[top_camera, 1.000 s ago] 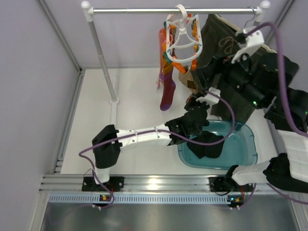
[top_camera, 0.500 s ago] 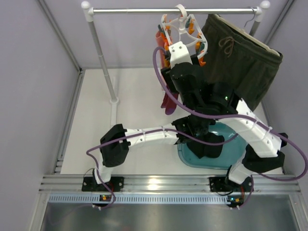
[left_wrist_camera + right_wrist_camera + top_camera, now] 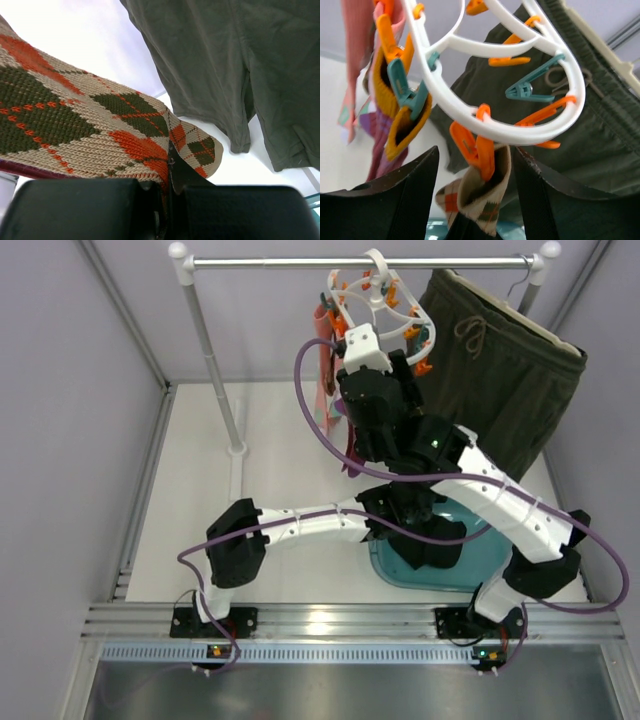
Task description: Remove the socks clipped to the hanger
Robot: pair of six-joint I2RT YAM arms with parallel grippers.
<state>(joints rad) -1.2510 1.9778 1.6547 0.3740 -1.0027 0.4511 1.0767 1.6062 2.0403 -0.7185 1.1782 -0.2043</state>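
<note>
The white hanger (image 3: 372, 302) hangs from the rail, also seen in the right wrist view (image 3: 485, 125). My right gripper (image 3: 477, 170) is open, its jaws either side of an orange clip (image 3: 481, 150) that holds the argyle sock (image 3: 487, 200). My left gripper (image 3: 167, 200) is shut on the lower part of that argyle sock (image 3: 100, 125). In the top view the left gripper (image 3: 398, 502) sits under the right arm. An orange sock (image 3: 402, 127) hangs in a teal clip (image 3: 410, 95). Pink (image 3: 357, 50) and magenta (image 3: 345, 445) socks hang to the left.
The olive shorts (image 3: 500, 370) hang on the rail (image 3: 280, 261) right of the hanger and fill the left wrist view's background (image 3: 240, 65). A teal basin (image 3: 500, 540) on the table holds black socks (image 3: 440, 540). The rail's post (image 3: 215, 360) stands at the left.
My right arm has swung from the right side to the hanger and closed in on the clip. The hanger has shifted slightly left. The left arm has barely moved.
</note>
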